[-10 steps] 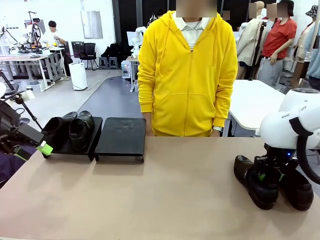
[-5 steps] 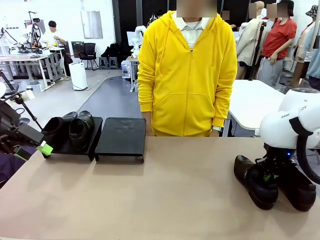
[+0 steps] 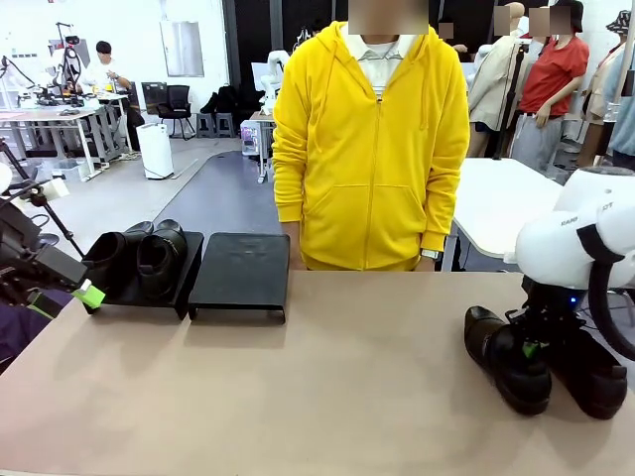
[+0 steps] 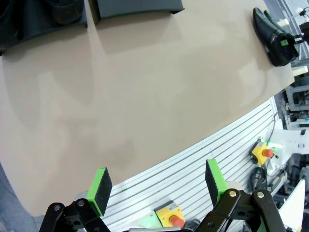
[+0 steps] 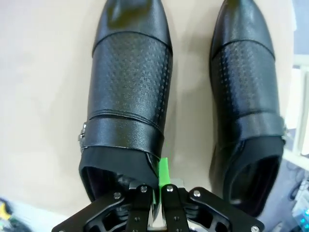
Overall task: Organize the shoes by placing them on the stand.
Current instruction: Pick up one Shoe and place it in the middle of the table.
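Near the right edge of the worktop (image 3: 327, 387), two of the four shoes are yet to be moved. A black, slightly glossy leather slip-on loafer (image 5: 128, 82) with a punched vamp is pinched at its collar wall by the right end effector (image 5: 157, 176), whose black fingers with green pads are drawn narrow. The sole is judged to rest on the worktop, not yet lifted. Just beside it, toward the edge, a matching black leather loafer (image 5: 246, 82) lies untouched. At the left edge the left end effector (image 4: 157, 186) hangs spread wide and empty. By the far-left corner sits the low black slanted stand (image 3: 243, 263) of two flat trays. The tray nearer the left edge carries a pair of the same black loafers (image 3: 159, 256) side by side and the other tray is bare — so the task is judged half done, with two placements left. Beyond the far edge a person in a yellow hooded jacket (image 3: 372, 149) is seen standing.

Against the frame a second ago, the right end effector's pads, then apart astride the collar, have been closed — the loafers and all else are found unmoved.
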